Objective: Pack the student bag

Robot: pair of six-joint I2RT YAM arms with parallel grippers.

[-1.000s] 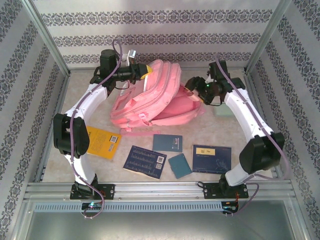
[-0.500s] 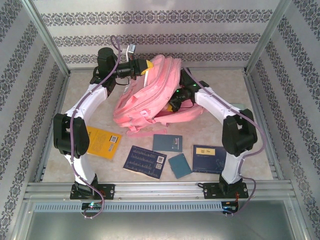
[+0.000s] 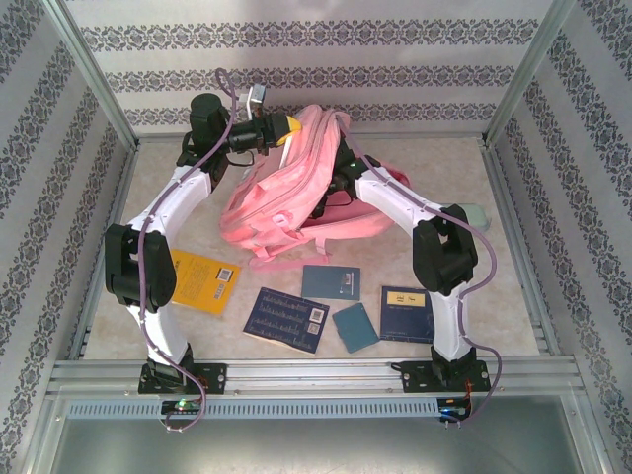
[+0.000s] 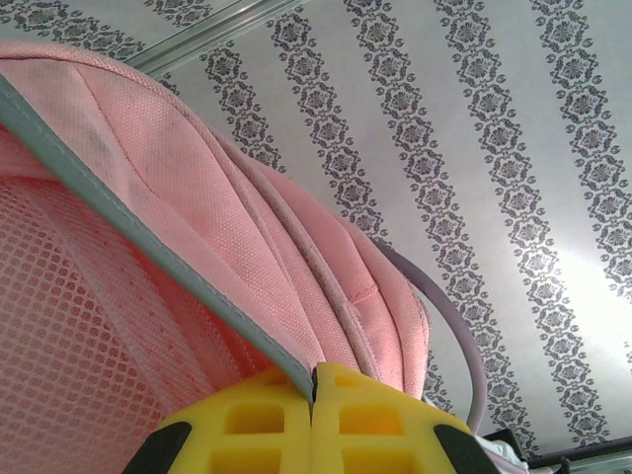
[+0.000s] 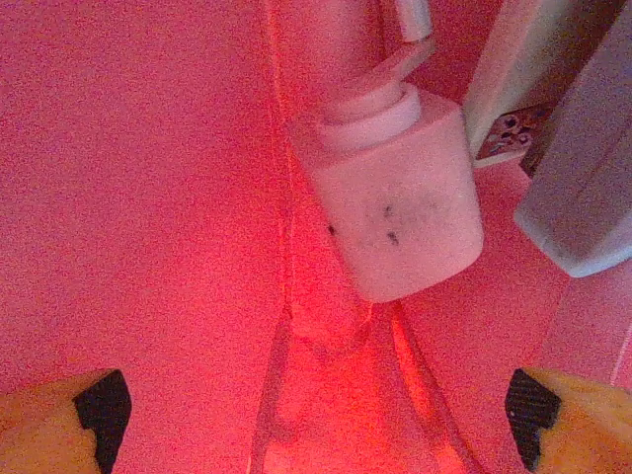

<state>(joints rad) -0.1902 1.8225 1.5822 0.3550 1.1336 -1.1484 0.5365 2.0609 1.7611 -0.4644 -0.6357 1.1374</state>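
Observation:
The pink student bag (image 3: 286, 193) lies at the back middle of the table, its mouth held up. My left gripper (image 3: 286, 128) is shut on the bag's grey-piped opening edge (image 4: 197, 286), the yellow fingertips (image 4: 375, 420) pressed together on it. My right arm reaches into the bag's opening from the right, and its gripper (image 5: 316, 410) stands open inside the pink interior with nothing between the fingers. A white squarish bottle (image 5: 400, 202) with a cap lies in the bag just beyond the fingertips. Beside it rests a pale grey item (image 5: 583, 168).
Several books lie on the near table: a yellow one (image 3: 202, 279), a dark blue one (image 3: 288, 318), a blue-grey one (image 3: 331, 282), a small teal one (image 3: 355, 327) and a blue one (image 3: 407, 314). A pale green item (image 3: 477, 215) sits at the right. Patterned walls enclose the table.
My right arm has swung left from outside the bag into its opening, and its jaws have spread wider. The left gripper still holds the bag's edge, slightly higher.

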